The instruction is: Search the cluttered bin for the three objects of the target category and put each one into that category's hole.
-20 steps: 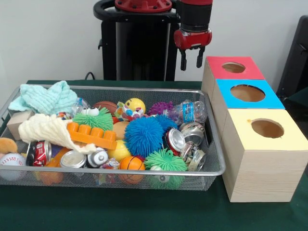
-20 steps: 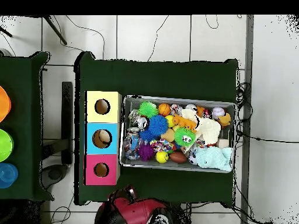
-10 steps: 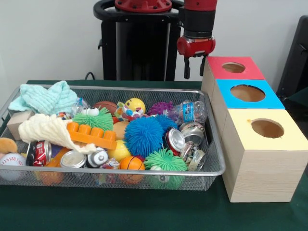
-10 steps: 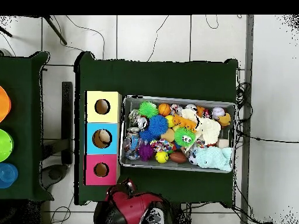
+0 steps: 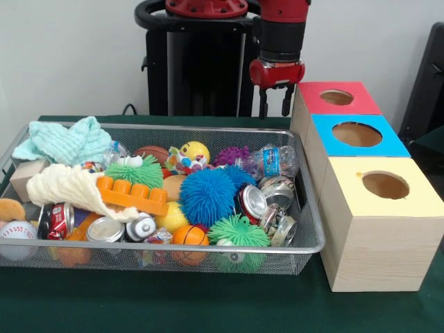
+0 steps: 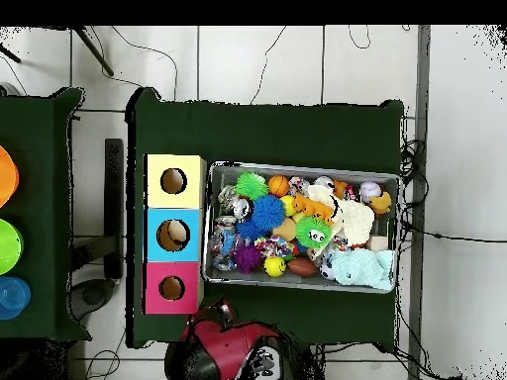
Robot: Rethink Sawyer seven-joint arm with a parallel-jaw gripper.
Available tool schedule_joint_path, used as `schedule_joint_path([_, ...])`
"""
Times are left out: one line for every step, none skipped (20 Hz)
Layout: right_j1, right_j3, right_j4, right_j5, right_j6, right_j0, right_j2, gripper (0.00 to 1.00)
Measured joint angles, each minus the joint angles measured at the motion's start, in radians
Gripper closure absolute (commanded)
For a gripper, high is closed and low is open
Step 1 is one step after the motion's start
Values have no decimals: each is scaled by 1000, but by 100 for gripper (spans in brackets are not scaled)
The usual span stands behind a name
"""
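Below tool: table.

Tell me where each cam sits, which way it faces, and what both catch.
Front view: across the table, facing the robot; sees the wire bin and three boxes; the arm drops in from above, gripper open, empty, behind the bin.
Overhead view: above the table, straight down, base at bottom; the red arm shows below the bin.
Shared: bin, boxes, arm, blue spiky ball; sides are flipped between views.
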Motion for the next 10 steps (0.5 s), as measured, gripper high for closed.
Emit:
schedule_joint_path([0, -1, -3, 0, 0, 0, -2, 0])
schedule_joint_path([0, -3, -5, -1, 0, 0, -5, 0])
schedule_joint_path([0, -6, -8, -1, 0, 0, -7, 0])
schedule_joint_path([0, -8, -9, -1, 0, 0, -8, 0])
schedule_joint_path([0, -11, -12, -1, 0, -1, -8, 0])
schedule_joint_path([-1, -13, -13, -1, 0, -1, -8, 0])
schedule_joint_path([-1, -16, -15, -1, 0, -5, -8, 0])
schedule_joint_path([-2, -18, -17, -1, 0, -7, -8, 0])
schedule_joint_path([-4, -19, -18, -1, 0, -14, -6, 0])
schedule_joint_path([-6, -21, -19, -1, 0, -21, -5, 0])
